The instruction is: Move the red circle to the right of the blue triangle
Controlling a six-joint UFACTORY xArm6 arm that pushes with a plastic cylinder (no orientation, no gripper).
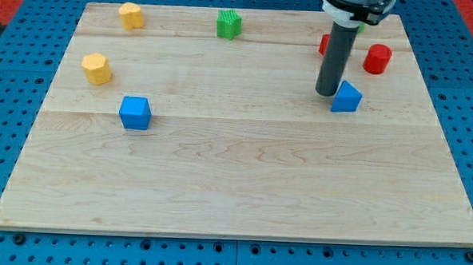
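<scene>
My tip (327,92) beside blue triangle (347,98); rod half-hides a red block (324,45)

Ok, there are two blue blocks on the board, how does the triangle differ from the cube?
The blue triangle is a wedge with a pointed top; the blue cube is square-faced. The triangle sits toward the view's right, just right of my tip, close enough that contact cannot be ruled out; the cube lies toward the view's left, well clear of my tip. The red circle lies near the triangle, far from the cube. Both share the same blue and rest flat on the wooden board.
</scene>
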